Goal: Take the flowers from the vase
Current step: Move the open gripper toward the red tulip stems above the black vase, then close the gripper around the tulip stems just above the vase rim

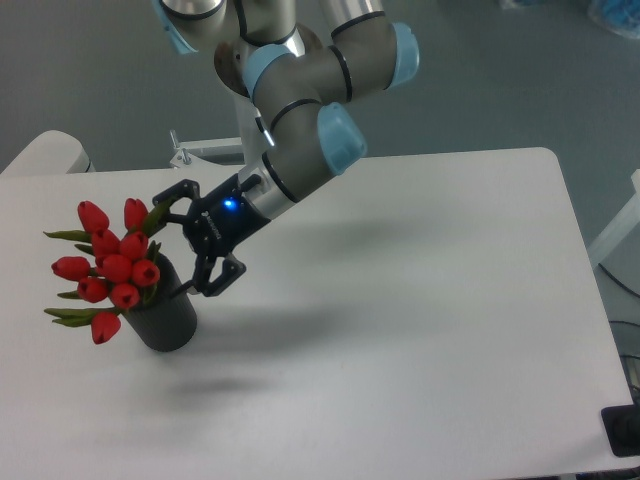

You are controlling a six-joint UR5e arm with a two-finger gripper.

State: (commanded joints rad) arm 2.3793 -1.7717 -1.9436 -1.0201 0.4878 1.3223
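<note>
At the left of the white tabletop (pixel 420 330), about midway between front and back, stands the plain matte black cylindrical vase (pixel 163 313), upright, low and to the left of the claw as I look at it, with a soft shadow spilling toward the table's near edge. Rising out of its mouth and leaning away to the left is the bunch of small red tulip buds with green leaves and stems (pixel 108 267), the buds packed close together, one drooping low at the left beside the vase wall, two standing highest at the top. The flowers sit wholly in the vase, just to the left of the claw. The black two-finger gripper (pixel 180 240) hangs just beside the upper right of the bunch, its fingers spread wide with nothing between them; the upper finger reaches toward the green leaf by the topmost buds and the lower finger points down toward the vase rim, though whether either actually touches I cannot tell. A small blue light glows on the gripper's body. Behind and up to the right of the claw, the grey arm with pale blue joint caps (pixel 300 110) slants back toward its mount at the table's far edge.
</note>
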